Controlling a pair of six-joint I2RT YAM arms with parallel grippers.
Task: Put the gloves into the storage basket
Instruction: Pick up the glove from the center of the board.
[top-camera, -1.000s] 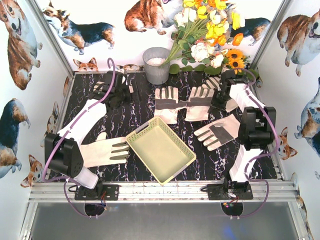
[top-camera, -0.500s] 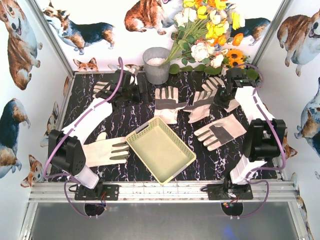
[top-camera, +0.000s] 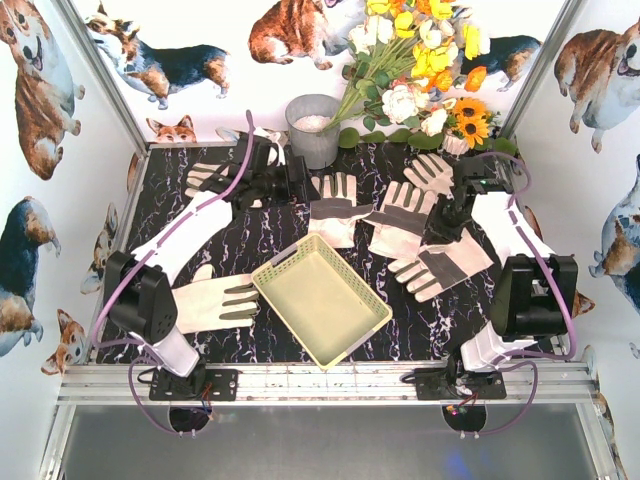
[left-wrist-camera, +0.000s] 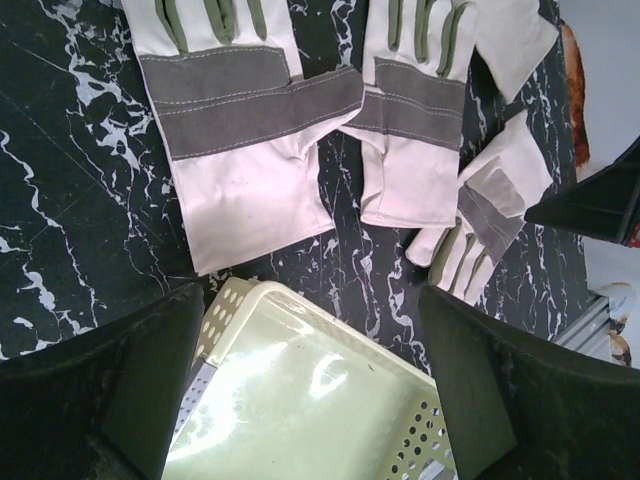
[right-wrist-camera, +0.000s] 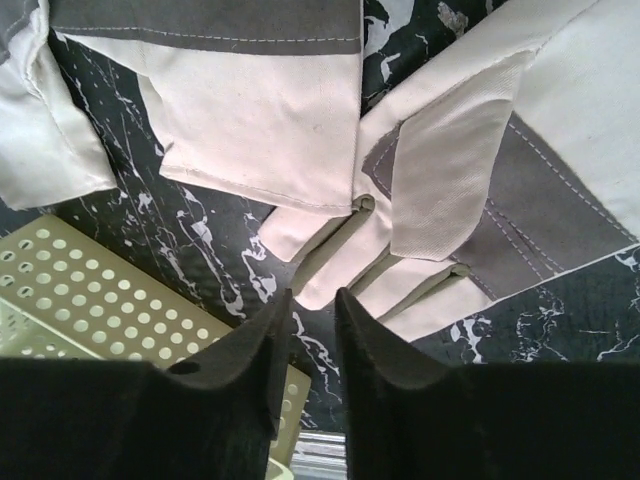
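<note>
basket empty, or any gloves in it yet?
Empty. The storage basket shows a bare floor in the top and left wrist views; the gloves in view all lie on the table outside it.

a staged robot lab booth: corgi-print walls (top-camera: 40, 90), aluminium frame (top-camera: 320, 383), black marbled tabletop (top-camera: 250, 240), a flower bouquet (top-camera: 420, 60).

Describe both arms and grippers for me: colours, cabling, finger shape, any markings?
Both arms match: the left arm and right arm have white links between blocky black joint housings, with a purple cable looping along each. The left gripper and right gripper have matte black, wedge-shaped fingers. No markings are legible.
</note>
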